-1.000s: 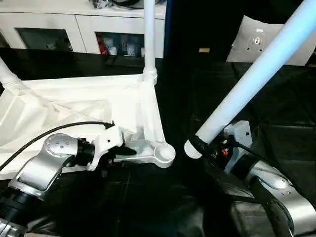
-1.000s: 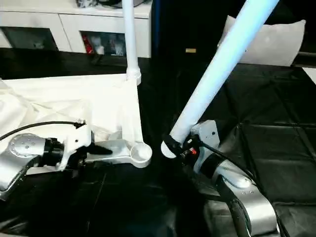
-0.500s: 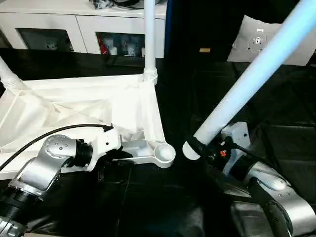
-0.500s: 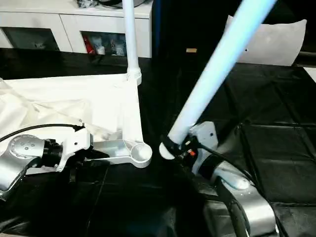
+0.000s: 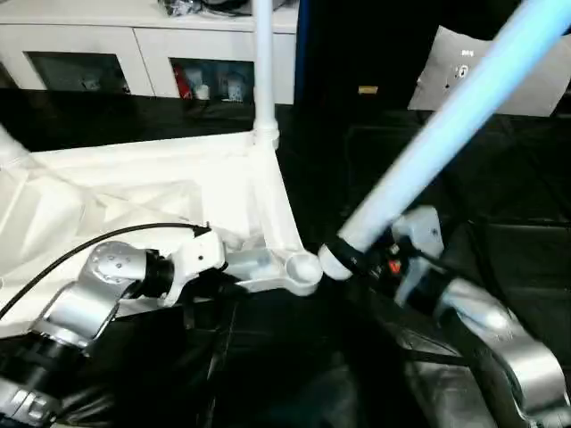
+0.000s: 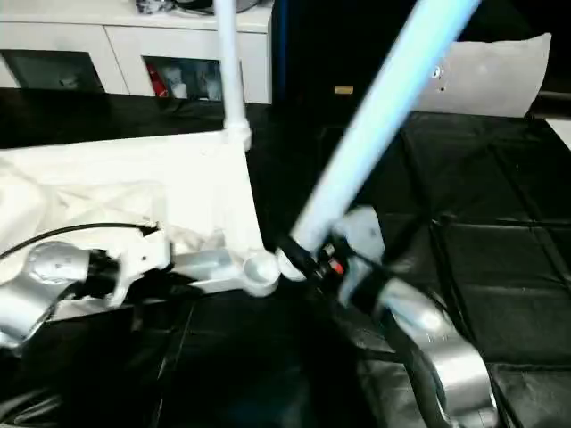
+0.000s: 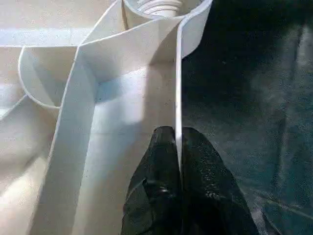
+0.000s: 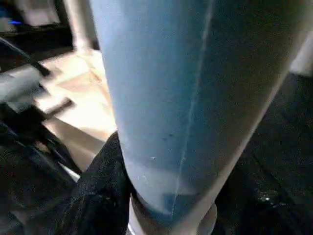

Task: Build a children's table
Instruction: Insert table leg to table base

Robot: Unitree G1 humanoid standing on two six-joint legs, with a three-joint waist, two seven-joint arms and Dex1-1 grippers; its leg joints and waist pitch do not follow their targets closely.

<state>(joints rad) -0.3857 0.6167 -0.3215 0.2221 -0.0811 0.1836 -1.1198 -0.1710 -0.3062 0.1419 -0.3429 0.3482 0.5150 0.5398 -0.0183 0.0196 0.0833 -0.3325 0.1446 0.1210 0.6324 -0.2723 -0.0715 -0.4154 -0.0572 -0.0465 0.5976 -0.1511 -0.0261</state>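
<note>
Black-covered counter [image 5: 500, 178] carries the work; a white cabinet [image 5: 134, 53] with glass doors stands behind it, and a white cushion-like object [image 5: 464, 71] lies at the far right.

Tabletop [image 5: 134, 192]: white plastic, upside down on the counter, ribbed underside facing up. It fills the robot's left half of the scene. One leg [image 5: 263, 62] stands upright in the far corner socket. Part of another leg [image 5: 11, 143] shows at the far left edge, tilted.

Near corner socket [image 5: 302, 266]: round, open, at the tabletop's nearest right corner, no leg seated in it.

Loose leg [image 5: 446, 125]: long, white, tapered, held at a steep slant, its upper end rising toward the robot's upper right and out of the head views. Its lower end [image 6: 290, 261] sits just beside the near corner socket, touching or almost touching the rim; which one I cannot tell.

Right tool [image 5: 352, 259]: fingers clamped around the loose leg close to its lower end. In the right wrist view the leg [image 8: 195, 98] rises directly ahead, a black finger [image 8: 100, 196] pressed against its side.

Left tool [image 7: 178, 147]: narrow, the two black fingertips pinching the thin vertical edge wall of the tabletop [image 7: 122, 127], one fingertip [image 7: 164, 147] inside the wall, the other outside. The grip lies on the near edge, a short way along from the open corner socket [image 7: 161, 7], which lies straight ahead of the fingers.
</note>
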